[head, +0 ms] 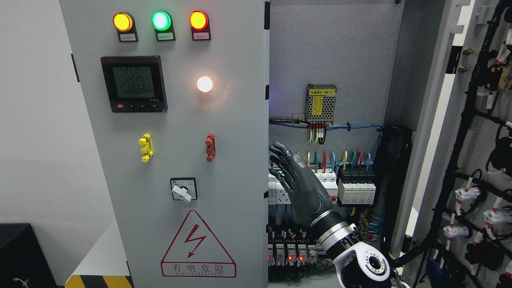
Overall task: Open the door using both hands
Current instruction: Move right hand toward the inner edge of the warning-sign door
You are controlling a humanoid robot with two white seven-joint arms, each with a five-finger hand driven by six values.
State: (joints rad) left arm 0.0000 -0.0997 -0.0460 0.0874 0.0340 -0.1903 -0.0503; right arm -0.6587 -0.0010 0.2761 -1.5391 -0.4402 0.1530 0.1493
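Risk: right hand sits inside the open cabinet bay, fingers straight and spread, gripping nothing, just beside the left door free edge. A slip toward 3 o'clock puts it into the breakers and wiring. Fingertip contact with the edge looks likely, can't confirm. Left door is grey, still shut, fills frame from 9 to centre. Right door at 3 o'clock already swung out.
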